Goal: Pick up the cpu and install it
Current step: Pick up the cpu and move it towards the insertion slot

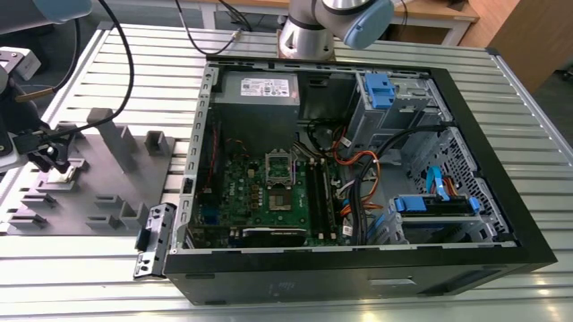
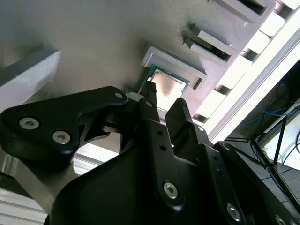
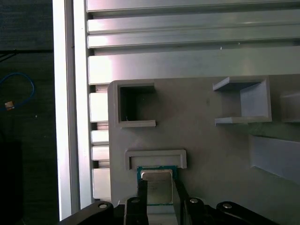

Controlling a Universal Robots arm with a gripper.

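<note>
The black hand (image 3: 161, 185) sat at the silvery square cpu (image 3: 156, 177), not yet lifted from the grey tray (image 3: 215, 154); its grip was impossible to tell.

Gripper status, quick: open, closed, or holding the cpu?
Gripper: down at the cpu, which sits in its nest on the grey fixture; it is part open, but whether it holds the cpu cannot be told.

A black gripper (image 2: 165, 97) hangs close over a small silvery square chip (image 2: 167, 84). The chip lies flat inside a raised grey bracket (image 2: 174, 62) on a grey plastic tray (image 2: 93, 42), near the tray's edge beside pale metal slats (image 2: 274, 26).
</note>
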